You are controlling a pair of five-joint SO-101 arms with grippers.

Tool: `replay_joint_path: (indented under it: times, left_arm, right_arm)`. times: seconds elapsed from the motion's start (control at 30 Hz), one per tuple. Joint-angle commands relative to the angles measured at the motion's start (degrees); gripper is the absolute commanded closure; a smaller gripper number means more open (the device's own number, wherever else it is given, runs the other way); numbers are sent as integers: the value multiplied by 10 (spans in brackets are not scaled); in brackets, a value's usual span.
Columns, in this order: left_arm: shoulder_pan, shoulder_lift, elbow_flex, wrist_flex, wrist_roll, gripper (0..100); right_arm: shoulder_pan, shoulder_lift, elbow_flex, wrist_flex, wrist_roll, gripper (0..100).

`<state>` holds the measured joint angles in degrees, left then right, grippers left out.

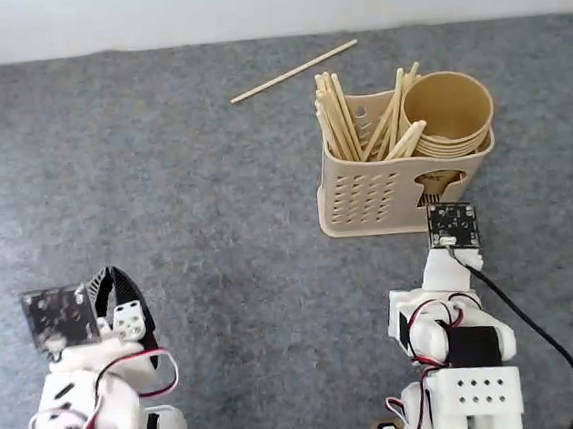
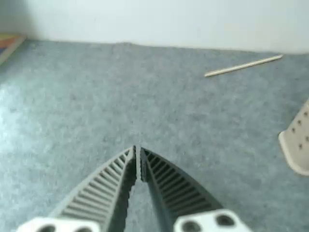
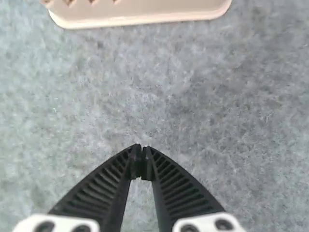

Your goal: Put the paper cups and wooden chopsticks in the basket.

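A beige perforated basket (image 1: 371,202) stands at the back right of the grey carpet. It holds stacked paper cups (image 1: 448,110) and several wooden chopsticks (image 1: 340,119). One loose wooden chopstick (image 1: 294,71) lies on the carpet behind and left of the basket, also visible in the left wrist view as the chopstick (image 2: 244,65). My left gripper (image 2: 138,153) is shut and empty, raised at the front left (image 1: 112,282). My right gripper (image 3: 140,153) is shut and empty, just in front of the basket's base (image 3: 140,17).
A corner of the basket (image 2: 297,145) shows to the right of the left gripper. Open grey carpet (image 1: 195,202) spreads between the arms and the loose chopstick. A white wall (image 1: 268,5) borders the far edge.
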<state>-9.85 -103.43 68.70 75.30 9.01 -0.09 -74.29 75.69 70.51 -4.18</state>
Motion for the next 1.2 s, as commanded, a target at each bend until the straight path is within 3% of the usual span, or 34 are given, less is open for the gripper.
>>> replay_joint_path:
  times: [0.0,0.17,0.8,1.03,1.17]
  left_arm:
    - [-6,-6,43,-26,-18,987]
    - [-5,-6,106,-26,-24,987]
    - [-5,-6,268,-49,-25,987]
    - [-8,-4,277,-39,-135,986]
    - [-8,-6,277,-32,-141,986]
  right_arm:
    - [-2,-6,39,-56,8,989]
    - [-2,-6,127,-129,9,989]
    - [2,-6,152,-131,11,988]
    - [3,-6,152,-134,11,988]
    - [2,-6,152,-134,11,986]
